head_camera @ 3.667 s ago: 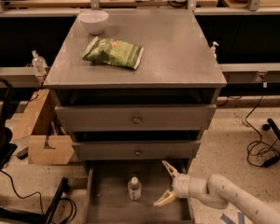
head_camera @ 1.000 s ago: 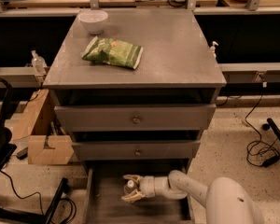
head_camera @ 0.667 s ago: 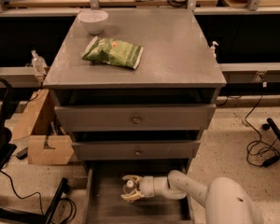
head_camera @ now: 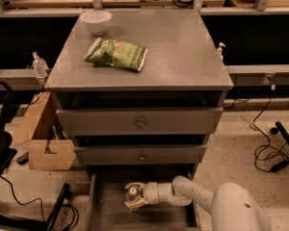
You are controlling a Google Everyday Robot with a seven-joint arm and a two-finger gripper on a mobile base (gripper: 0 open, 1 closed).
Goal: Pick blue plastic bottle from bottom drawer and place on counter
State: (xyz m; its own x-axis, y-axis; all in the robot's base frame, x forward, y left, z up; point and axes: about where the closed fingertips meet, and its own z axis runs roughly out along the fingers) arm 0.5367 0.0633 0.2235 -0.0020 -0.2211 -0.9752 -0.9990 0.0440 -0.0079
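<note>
The bottom drawer (head_camera: 106, 211) of the grey cabinet stands pulled open. In it stands the blue plastic bottle (head_camera: 132, 193), of which the white cap and clear neck show. My gripper (head_camera: 133, 196) reaches in from the right, low in the drawer, with one finger on each side of the bottle and closed against it. The bottle still rests on the drawer floor. The counter (head_camera: 178, 47) is the cabinet's grey top, well above the gripper.
A green chip bag (head_camera: 116, 54) and a white bowl (head_camera: 96, 21) lie on the counter's left part. The two upper drawers (head_camera: 139, 124) are closed. A cardboard box (head_camera: 43, 138) stands left of the cabinet, and cables (head_camera: 269, 153) lie on the floor to the right.
My gripper moved left from beside the bottle, where it was open, and closed its fingers around the bottle. In the last second my fingers have closed.
</note>
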